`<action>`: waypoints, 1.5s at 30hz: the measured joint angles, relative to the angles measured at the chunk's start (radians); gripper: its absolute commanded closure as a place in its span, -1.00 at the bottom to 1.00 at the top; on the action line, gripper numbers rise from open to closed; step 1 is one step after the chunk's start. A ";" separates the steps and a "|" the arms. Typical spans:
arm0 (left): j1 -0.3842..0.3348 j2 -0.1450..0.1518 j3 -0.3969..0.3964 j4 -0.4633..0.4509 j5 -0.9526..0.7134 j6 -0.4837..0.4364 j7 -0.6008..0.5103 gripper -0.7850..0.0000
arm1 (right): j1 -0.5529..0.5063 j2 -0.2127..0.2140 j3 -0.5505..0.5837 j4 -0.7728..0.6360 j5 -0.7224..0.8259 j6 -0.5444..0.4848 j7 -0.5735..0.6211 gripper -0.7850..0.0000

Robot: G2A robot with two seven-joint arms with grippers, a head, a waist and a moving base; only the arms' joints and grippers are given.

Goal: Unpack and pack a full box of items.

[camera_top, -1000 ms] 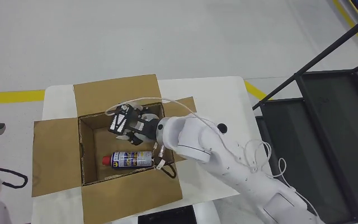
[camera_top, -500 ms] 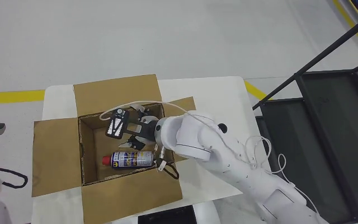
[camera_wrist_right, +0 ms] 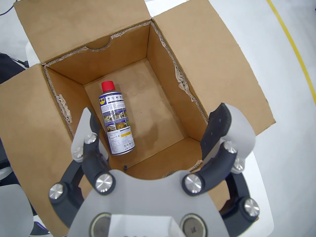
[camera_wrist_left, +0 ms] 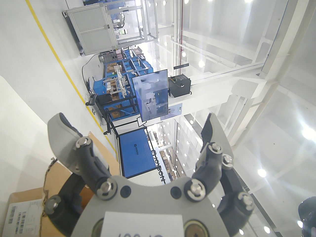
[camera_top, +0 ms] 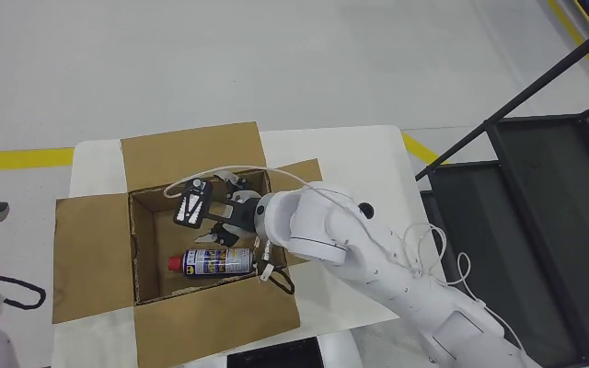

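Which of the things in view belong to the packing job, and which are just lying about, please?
Job: cardboard box, flaps open; spray can lying on its floor; right gripper above it, jaws open.
Lying about: white table; dark metal rack; yellow floor line.

White table (camera_top: 359,156) with rounded corners is noted. One open cardboard box (camera_top: 189,152) is set directly on it. All four flaps are folded outward.

Matt corrugated cardboard box (camera_wrist_right: 202,50) — glossy, smooth metal spray can (camera_wrist_right: 117,122).
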 measured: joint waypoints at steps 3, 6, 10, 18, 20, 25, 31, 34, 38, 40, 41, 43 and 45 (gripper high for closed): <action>0.000 0.000 0.000 0.000 0.000 0.000 0.000 -1.00 | 0.032 -0.007 -0.057 0.008 -0.098 -0.003 0.110 -1.00; 0.000 0.000 0.000 0.000 0.000 0.000 0.000 -1.00 | 0.065 -0.018 -0.087 0.027 -0.096 0.014 0.184 -1.00; 0.000 0.000 0.000 0.000 0.000 0.000 0.000 -1.00 | 0.107 -0.033 -0.108 0.078 -0.052 0.046 0.254 -1.00; 0.000 0.000 0.000 0.000 0.000 0.000 0.000 -1.00 | 0.167 -0.057 -0.137 0.154 0.068 0.051 0.307 -1.00; 0.000 0.000 0.000 0.000 0.000 0.000 0.000 -1.00 | 0.177 -0.062 -0.148 0.169 0.073 0.053 0.316 -0.93; 0.000 0.000 0.000 0.000 0.000 0.000 0.000 -1.00 | 0.202 -0.071 -0.181 0.205 0.065 0.051 0.365 -0.76; 0.000 0.000 0.000 0.000 0.000 0.000 0.000 -1.00 | 0.224 -0.086 -0.225 0.269 0.079 0.048 0.383 -0.75; 0.000 0.000 0.000 0.000 0.000 0.000 0.000 -1.00 | 0.229 -0.090 -0.244 0.307 0.080 0.057 0.383 -0.78; 0.000 0.000 0.000 0.000 0.000 0.000 0.000 -1.00 | 0.231 -0.094 -0.262 0.343 0.105 0.054 0.383 -0.86; 0.000 0.000 0.000 0.000 0.000 0.000 0.000 -1.00 | 0.232 -0.095 -0.267 0.353 0.122 0.050 0.383 -0.87; 0.000 0.000 0.000 0.000 0.000 0.000 0.000 -1.00 | 0.231 -0.096 -0.267 0.355 0.140 0.046 0.383 -0.90; 0.000 0.000 0.000 0.000 0.000 0.000 0.000 -1.00 | 0.231 -0.096 -0.264 0.354 0.168 0.036 0.383 -0.91; 0.000 0.000 0.000 0.000 0.000 0.000 0.000 -1.00 | 0.230 -0.097 -0.258 0.352 0.192 0.027 0.379 -0.92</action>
